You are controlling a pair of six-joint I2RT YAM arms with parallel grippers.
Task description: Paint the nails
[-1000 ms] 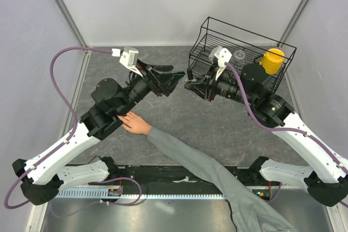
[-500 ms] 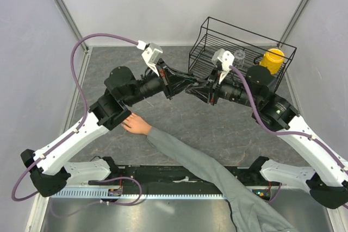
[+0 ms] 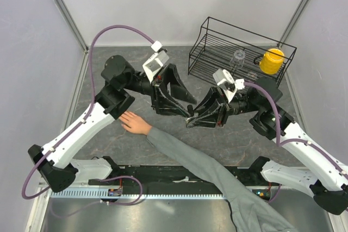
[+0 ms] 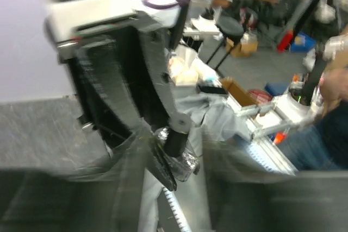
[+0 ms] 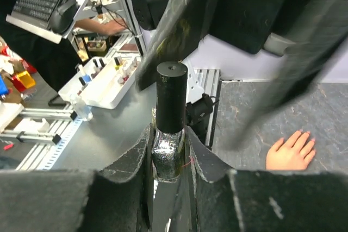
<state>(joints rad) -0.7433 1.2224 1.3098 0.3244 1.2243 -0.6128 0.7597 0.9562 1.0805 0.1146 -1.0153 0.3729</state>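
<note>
A bare human hand [image 3: 134, 123] with a long grey sleeve [image 3: 201, 164] lies flat on the table, fingers toward the left arm. It also shows in the right wrist view [image 5: 291, 153], where its nails [image 5: 305, 135] are pale pink tips. My right gripper [image 3: 192, 121] [image 5: 167, 134] is shut on a small bottle with a silvery body [image 5: 166, 156] and a tall black cap [image 5: 171, 96]. My left gripper [image 3: 190, 108] [image 4: 185, 188] is partly open, its blurred fingers on either side of the bottle's cap [image 4: 175, 142], to the right of the hand.
A black wire basket [image 3: 250, 32] stands at the back right with a yellow cup [image 3: 272, 61] and a clear glass [image 3: 238, 57] in it. Grey walls close in the table on the left, back and right.
My left arm came nearer and its gripper is opening round the cap. My right gripper carried the bottle nearer.
</note>
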